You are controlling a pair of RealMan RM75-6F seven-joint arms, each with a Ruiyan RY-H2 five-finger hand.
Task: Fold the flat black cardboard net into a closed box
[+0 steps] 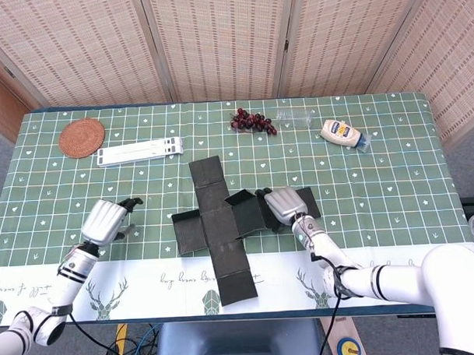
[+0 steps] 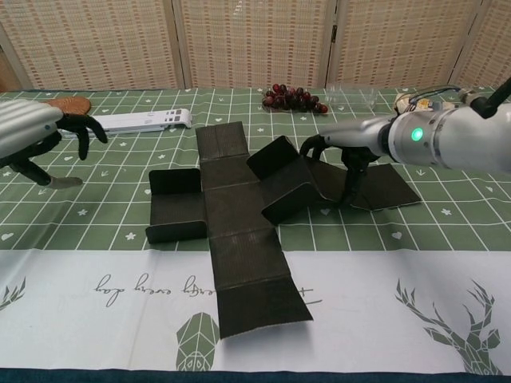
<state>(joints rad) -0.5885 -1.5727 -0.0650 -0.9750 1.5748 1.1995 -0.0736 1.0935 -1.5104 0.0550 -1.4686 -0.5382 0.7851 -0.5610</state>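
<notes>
Two hands were in view, and going from left to right the left hand (image 1: 108, 222) came first: it hovered over the table (image 1: 393, 188) with its fingers (image 2: 76, 124) apart and holding nothing, well apart from the black cardboard net (image 1: 219, 225). The net lay near the middle of the table, mostly flat, shaped like a cross; its long axis ran from the far side to the near edge, slightly tilted, with short flaps to both sides. On its right arm, one flap stood partly raised. The right hand (image 1: 283, 203) rested there, its dark fingers (image 2: 348, 171) curled down and touching this flap, pressing on it more than pinching it, as far as I could tell. So the net lay to the right of the left hand, and the right hand was clearly the nearer one. A clear plastic container stood on the table; the box was not yet formed.
</notes>
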